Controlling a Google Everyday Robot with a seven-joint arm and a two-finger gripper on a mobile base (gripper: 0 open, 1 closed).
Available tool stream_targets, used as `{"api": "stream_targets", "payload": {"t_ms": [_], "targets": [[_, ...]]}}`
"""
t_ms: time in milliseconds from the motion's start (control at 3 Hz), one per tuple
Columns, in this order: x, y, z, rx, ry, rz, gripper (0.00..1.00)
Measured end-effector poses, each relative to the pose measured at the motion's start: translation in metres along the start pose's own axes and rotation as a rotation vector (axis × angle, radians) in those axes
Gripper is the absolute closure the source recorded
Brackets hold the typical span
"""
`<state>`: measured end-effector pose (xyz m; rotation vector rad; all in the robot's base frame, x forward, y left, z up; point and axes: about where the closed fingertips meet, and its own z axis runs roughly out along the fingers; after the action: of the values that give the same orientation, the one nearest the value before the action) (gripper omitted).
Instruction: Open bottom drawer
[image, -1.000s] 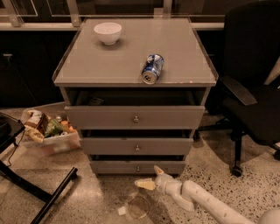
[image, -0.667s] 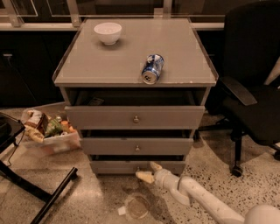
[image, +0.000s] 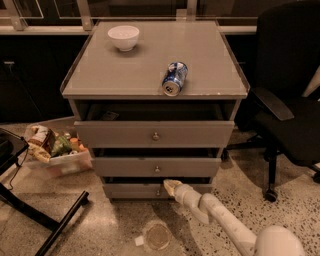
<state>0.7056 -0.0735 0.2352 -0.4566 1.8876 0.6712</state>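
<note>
A grey cabinet has three drawers. The bottom drawer (image: 135, 190) has the narrowest front panel and sits lowest, just above the floor. Its small round knob (image: 158, 192) is right beside my gripper. My gripper (image: 169, 185) is at the end of the white arm, which reaches in from the lower right. Its tip is at the bottom drawer's front, just right of and above the knob. The top drawer (image: 154, 134) and the middle drawer (image: 156, 167) stand slightly pulled out.
A white bowl (image: 123, 37) and a blue can (image: 174, 78) lying on its side are on the cabinet top. A bin of snacks (image: 55, 150) stands on the floor at left. A black office chair (image: 290, 100) is at right. A black frame leg (image: 45, 220) lies at lower left.
My arm has moved toward the cabinet and a little down. The gripper tip is now at the bottom drawer's knob. The drawers have not moved.
</note>
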Motion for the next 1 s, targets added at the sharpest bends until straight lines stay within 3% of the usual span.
{"api": "stream_targets", "payload": {"t_ms": [333,1000], "targets": [[-0.002,-0.017,0.024,0.022,-0.023,-0.005,0.98],[0.000,-0.043,0.059,0.097,-0.054,-0.002,1.00]]}}
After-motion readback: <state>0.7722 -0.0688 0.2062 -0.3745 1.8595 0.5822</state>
